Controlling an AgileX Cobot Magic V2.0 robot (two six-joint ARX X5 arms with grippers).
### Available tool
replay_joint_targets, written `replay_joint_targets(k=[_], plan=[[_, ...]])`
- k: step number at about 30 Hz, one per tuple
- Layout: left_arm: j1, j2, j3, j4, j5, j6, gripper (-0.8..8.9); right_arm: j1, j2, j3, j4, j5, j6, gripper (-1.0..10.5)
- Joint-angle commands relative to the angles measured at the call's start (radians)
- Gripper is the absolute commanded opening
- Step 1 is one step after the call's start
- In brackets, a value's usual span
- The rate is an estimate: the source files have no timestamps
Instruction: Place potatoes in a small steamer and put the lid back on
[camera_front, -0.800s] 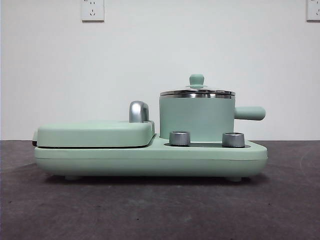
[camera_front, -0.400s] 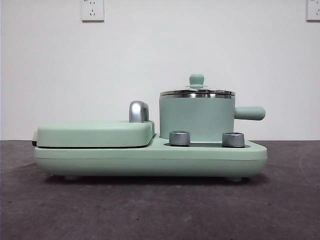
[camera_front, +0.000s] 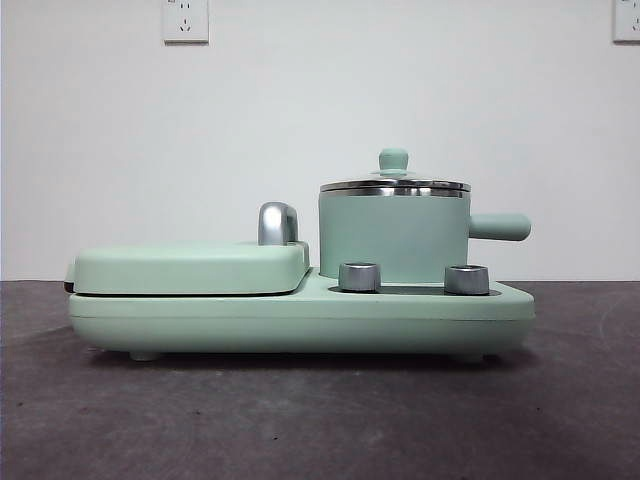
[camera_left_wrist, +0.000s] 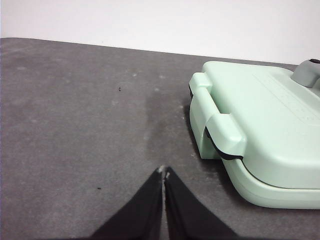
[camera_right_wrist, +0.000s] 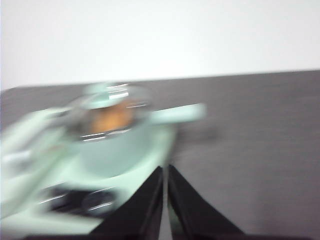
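The small steamer (camera_front: 393, 236), a mint green pot with a steel rim and side handle, stands on the right of the green appliance base. The glass lid (camera_front: 394, 180) with its green knob sits on the pot. In the blurred right wrist view an orange-brown potato (camera_right_wrist: 111, 118) shows through the lid, inside the small steamer (camera_right_wrist: 116, 145). My right gripper (camera_right_wrist: 164, 169) is shut and empty, hanging away from the pot. My left gripper (camera_left_wrist: 163, 171) is shut and empty over bare table, beside the griddle's end. Neither arm shows in the front view.
A flat mint green griddle (camera_front: 190, 268) with a chrome handle (camera_front: 278, 222) fills the left half of the base (camera_front: 300, 320); its hinged end (camera_left_wrist: 220, 130) appears in the left wrist view. Two steel dials (camera_front: 360, 277) sit at the front. Dark grey table (camera_front: 300, 420) surrounds the appliance.
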Motion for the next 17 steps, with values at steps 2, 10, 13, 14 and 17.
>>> replay_joint_targets(k=[2,10,13,14,17], plan=[[0.001,-0.002,-0.019,-0.008,-0.003,0.010,0.06,-0.048,-0.084,-0.191,0.148,0.097,-0.068,0.1],[0.001,-0.002,-0.019,-0.008,-0.003,0.010,0.06,-0.047,-0.215,-0.432,0.231,0.236,-0.073,0.1],[0.001,-0.002,-0.019,-0.008,-0.003,0.010,0.06,-0.040,-0.232,-0.478,0.240,0.233,-0.072,0.1],[0.001,-0.002,-0.018,-0.008,-0.003,0.010,0.06,-0.037,-0.232,-0.484,0.228,0.222,-0.073,0.1],[0.001,-0.002,-0.018,-0.008,-0.003,0.010,0.06,-0.031,-0.232,-0.484,0.233,0.210,-0.089,0.1]])
